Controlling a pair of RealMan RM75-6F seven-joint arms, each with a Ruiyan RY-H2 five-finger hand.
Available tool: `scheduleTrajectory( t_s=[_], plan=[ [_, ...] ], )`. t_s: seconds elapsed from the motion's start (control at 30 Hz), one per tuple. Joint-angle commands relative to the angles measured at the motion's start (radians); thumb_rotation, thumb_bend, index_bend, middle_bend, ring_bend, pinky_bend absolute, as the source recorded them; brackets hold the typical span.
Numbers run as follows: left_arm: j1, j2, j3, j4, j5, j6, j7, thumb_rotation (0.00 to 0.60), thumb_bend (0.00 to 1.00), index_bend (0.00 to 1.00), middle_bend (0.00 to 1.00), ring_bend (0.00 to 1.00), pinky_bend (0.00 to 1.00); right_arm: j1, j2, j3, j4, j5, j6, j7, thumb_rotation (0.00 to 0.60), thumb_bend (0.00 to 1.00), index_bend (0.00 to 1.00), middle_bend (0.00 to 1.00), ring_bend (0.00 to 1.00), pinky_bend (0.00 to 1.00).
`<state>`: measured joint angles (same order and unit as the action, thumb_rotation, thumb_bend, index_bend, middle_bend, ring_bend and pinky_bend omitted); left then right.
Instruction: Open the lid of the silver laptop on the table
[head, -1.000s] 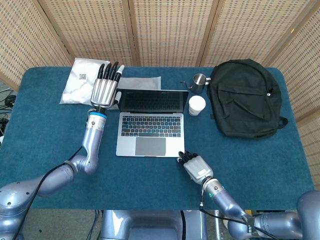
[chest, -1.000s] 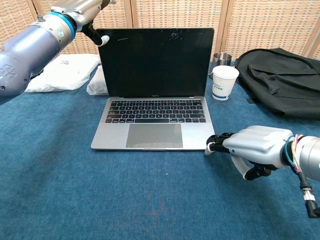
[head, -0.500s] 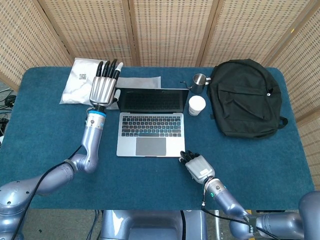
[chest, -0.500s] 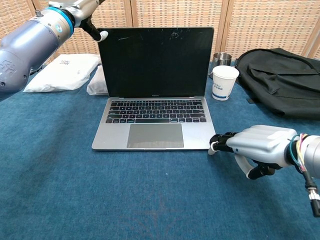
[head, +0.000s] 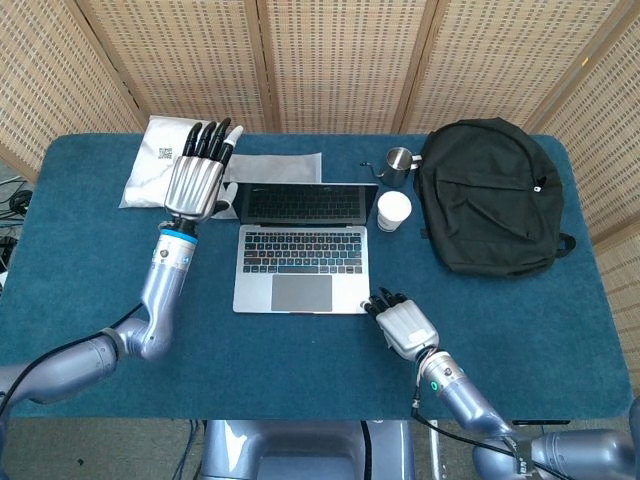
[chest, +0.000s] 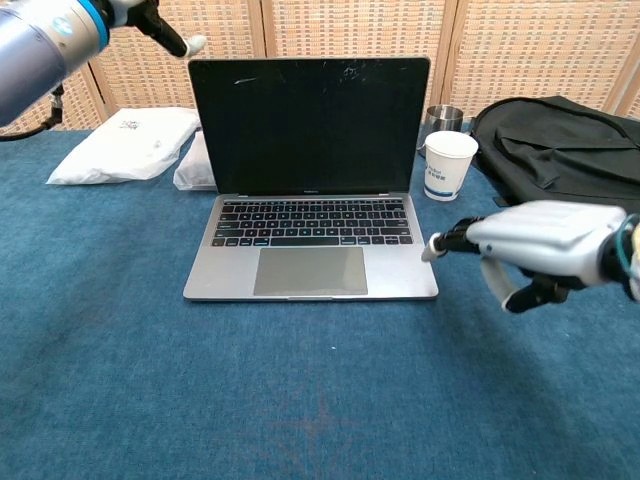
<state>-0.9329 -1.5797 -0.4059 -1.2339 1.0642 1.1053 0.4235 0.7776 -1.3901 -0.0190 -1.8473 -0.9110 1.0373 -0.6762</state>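
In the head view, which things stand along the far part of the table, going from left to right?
White bag → left hand → laptop → paper cup → black backpack.

a staged lab tabletop: blue cloth (head: 80, 250), woven screens (head: 330, 60) closing it in

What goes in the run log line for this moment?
laptop: lid open | left hand: open, off lid | right hand: open, beside base | cup: upright

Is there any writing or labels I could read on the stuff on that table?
White packet: a square code and print, too small to read.
Paper cup: blue print, too blurred to read.
Laptop: mark below the screen, too small to read.
Backpack: small white tag, unreadable.
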Motion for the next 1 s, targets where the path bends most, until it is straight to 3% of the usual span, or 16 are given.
scheduleTrajectory(
  t_s=[0.03, 0.2, 0.33, 0.4, 0.47, 0.5, 0.73, 0.8, 0.93, 1.0],
  plan=[
    [0.046, 0.087, 0.016, -0.124, 0.069, 0.056, -0.036, 0.600, 0.37, 0.00, 0.00, 0.00, 0.00, -0.025, 0.061, 0.013, -0.045, -0.055, 0.040, 0.044, 0.600, 1.00, 0.12, 0.15, 0.00, 0.20],
    [0.121, 0.203, 0.042, -0.276, 0.141, 0.126, -0.075, 0.600, 0.11, 0.00, 0.00, 0.00, 0.00, -0.089, 0.156, 0.020, -0.033, -0.163, 0.117, 0.156, 0.600, 1.00, 0.12, 0.14, 0.00, 0.20],
    [0.216, 0.298, 0.089, -0.381, 0.185, 0.189, -0.118, 0.600, 0.02, 0.00, 0.00, 0.00, 0.00, -0.160, 0.210, 0.020, 0.061, -0.264, 0.197, 0.308, 0.600, 0.98, 0.12, 0.12, 0.00, 0.19],
    [0.273, 0.343, 0.123, -0.421, 0.206, 0.223, -0.145, 0.600, 0.00, 0.00, 0.00, 0.00, 0.00, -0.206, 0.218, 0.020, 0.149, -0.334, 0.254, 0.420, 0.600, 0.85, 0.12, 0.12, 0.00, 0.18],
    [0.328, 0.373, 0.156, -0.453, 0.215, 0.255, -0.182, 0.600, 0.00, 0.00, 0.00, 0.00, 0.00, -0.249, 0.214, 0.022, 0.228, -0.376, 0.314, 0.508, 0.600, 0.54, 0.12, 0.10, 0.00, 0.17],
    [0.355, 0.388, 0.174, -0.465, 0.224, 0.269, -0.200, 0.600, 0.00, 0.00, 0.00, 0.00, 0.00, -0.269, 0.209, 0.023, 0.266, -0.398, 0.343, 0.549, 0.600, 0.46, 0.12, 0.10, 0.00, 0.17],
    [0.515, 0.451, 0.312, -0.506, 0.272, 0.330, -0.283, 0.600, 0.00, 0.00, 0.00, 0.00, 0.00, -0.404, 0.160, 0.023, 0.416, -0.508, 0.563, 0.704, 0.600, 0.06, 0.11, 0.05, 0.00, 0.13],
    [0.558, 0.457, 0.350, -0.506, 0.298, 0.357, -0.313, 0.600, 0.00, 0.00, 0.00, 0.00, 0.00, -0.433, 0.149, 0.015, 0.430, -0.528, 0.599, 0.738, 0.600, 0.00, 0.07, 0.02, 0.00, 0.09],
    [0.647, 0.455, 0.432, -0.477, 0.402, 0.426, -0.424, 0.600, 0.00, 0.00, 0.00, 0.00, 0.00, -0.498, 0.137, -0.011, 0.425, -0.569, 0.645, 0.831, 0.600, 0.00, 0.00, 0.00, 0.00, 0.02],
    [0.675, 0.439, 0.446, -0.448, 0.435, 0.460, -0.459, 0.600, 0.00, 0.00, 0.00, 0.00, 0.00, -0.518, 0.137, -0.020, 0.413, -0.581, 0.655, 0.849, 0.600, 0.00, 0.00, 0.00, 0.00, 0.01]
  ],
)
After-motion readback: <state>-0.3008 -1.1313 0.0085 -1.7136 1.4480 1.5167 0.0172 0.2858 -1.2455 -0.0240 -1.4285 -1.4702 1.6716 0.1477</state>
